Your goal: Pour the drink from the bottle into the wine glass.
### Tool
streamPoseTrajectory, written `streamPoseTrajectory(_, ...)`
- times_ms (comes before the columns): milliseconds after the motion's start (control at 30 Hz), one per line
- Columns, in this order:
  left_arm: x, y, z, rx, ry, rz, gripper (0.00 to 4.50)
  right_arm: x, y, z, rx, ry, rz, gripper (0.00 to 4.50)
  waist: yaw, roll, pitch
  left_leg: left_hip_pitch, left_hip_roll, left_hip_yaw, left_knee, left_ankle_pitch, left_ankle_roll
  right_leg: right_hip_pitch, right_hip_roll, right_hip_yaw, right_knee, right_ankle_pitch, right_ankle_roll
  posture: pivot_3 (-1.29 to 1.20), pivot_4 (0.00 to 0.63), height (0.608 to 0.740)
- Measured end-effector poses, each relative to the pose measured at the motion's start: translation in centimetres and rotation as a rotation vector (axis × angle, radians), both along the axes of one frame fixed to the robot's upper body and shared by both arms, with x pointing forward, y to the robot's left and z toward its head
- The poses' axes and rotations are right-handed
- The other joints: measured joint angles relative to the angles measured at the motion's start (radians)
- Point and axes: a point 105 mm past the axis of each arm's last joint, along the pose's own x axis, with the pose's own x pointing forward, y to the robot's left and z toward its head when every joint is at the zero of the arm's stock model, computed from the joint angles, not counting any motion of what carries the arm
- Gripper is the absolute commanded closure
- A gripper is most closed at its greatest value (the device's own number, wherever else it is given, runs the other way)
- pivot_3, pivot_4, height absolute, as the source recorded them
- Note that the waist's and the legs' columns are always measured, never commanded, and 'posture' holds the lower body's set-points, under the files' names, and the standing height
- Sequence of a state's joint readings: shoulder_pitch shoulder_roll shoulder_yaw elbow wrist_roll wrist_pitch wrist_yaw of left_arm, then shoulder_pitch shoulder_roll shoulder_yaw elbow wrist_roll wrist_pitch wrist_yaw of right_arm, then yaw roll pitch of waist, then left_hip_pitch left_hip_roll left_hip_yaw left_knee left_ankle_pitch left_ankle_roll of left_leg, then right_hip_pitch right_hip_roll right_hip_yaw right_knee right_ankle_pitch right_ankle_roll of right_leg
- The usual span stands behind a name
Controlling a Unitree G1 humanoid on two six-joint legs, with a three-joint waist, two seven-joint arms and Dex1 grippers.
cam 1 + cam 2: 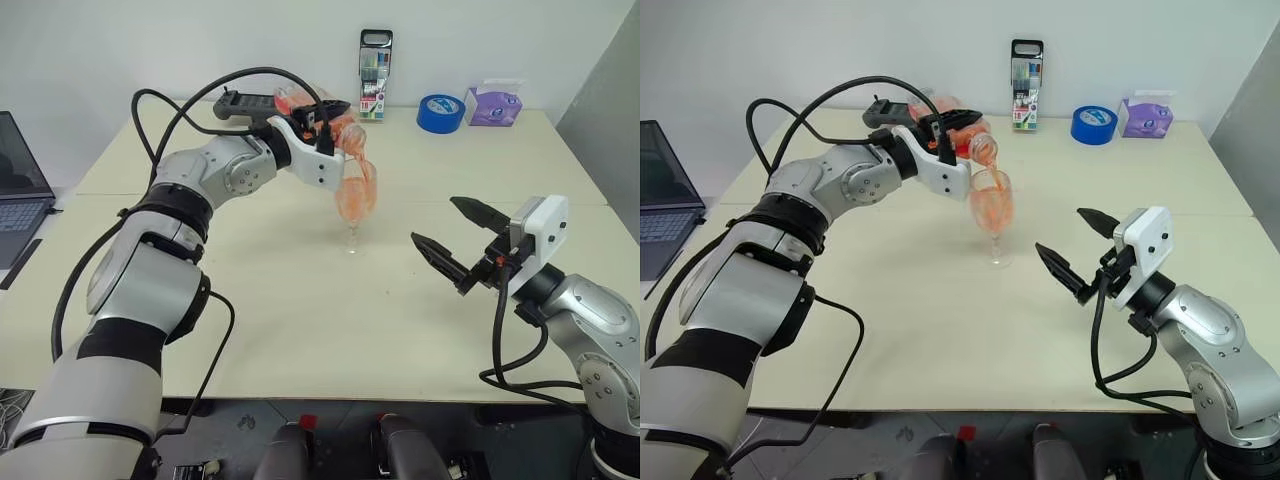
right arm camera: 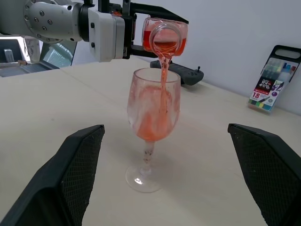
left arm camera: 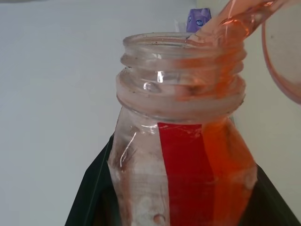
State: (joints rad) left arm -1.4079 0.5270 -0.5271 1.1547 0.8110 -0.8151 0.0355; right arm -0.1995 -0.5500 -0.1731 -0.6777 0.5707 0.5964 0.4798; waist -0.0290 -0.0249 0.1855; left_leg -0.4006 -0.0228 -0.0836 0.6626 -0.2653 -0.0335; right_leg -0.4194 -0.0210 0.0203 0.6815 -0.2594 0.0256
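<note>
The left gripper point(image 1: 952, 128), its black fingers point(image 2: 157, 13) clamped on the bottle point(image 2: 164, 35), holds the small clear bottle tipped on its side above the wine glass point(image 2: 153, 113), mouth open and angled down over the rim. A thin stream of the drink point(image 2: 163, 77), bright orange, runs from the bottle's neck into the bowl just below the gripper, where orange liquid has pooled in the lower part and streaked the inside wall. Seen along the left gripper's own fingers, the bottle's threaded neck carries a red label strip, with orange liquid lying along one side and spilling over the lip.

The glass stands upright on its round foot on the pale table point(image 1: 300, 330), directly beneath the pouring bottle and not touched by either gripper.

The right gripper point(image 1: 457, 238) hovers off to the glass's side, well apart from it, its two black fingers spread wide and empty, pointing toward the glass.

Beyond the left gripper, at the far edge of the table, lie a black handheld controller point(image 1: 245, 105), a tall marker case point(image 1: 375, 75) standing upright, a roll of blue tape point(image 1: 440, 112) and a purple tissue pack point(image 1: 493, 105). A laptop point(image 1: 20, 190) sits at the table's left side, outside the left arm.
</note>
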Motion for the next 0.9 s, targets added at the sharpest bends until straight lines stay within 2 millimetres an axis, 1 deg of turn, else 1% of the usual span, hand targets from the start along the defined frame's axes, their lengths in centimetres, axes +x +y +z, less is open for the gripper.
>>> streamPoseTrajectory(367,0.23,0.65,-0.22,0.024,0.001,0.023,2.76,0.07,0.14,0.20,0.000,-0.007,0.005,0.00,0.000,0.000,0.000,0.000,0.000,0.000,0.000,0.000,0.000,0.000,0.000,0.000,0.000,0.000,0.000,0.00,0.150,0.740)
streamPoseTrajectory(900,0.33,0.95,-0.25,0.025,0.006,0.035,2.76,0.16,0.55,0.03,-0.003,0.001,0.021,0.00,0.000,0.000,0.000,0.000,0.000,0.000,0.001,0.000,0.000,0.000,0.000,0.000,0.001,0.000,0.000,0.00,0.150,0.740)
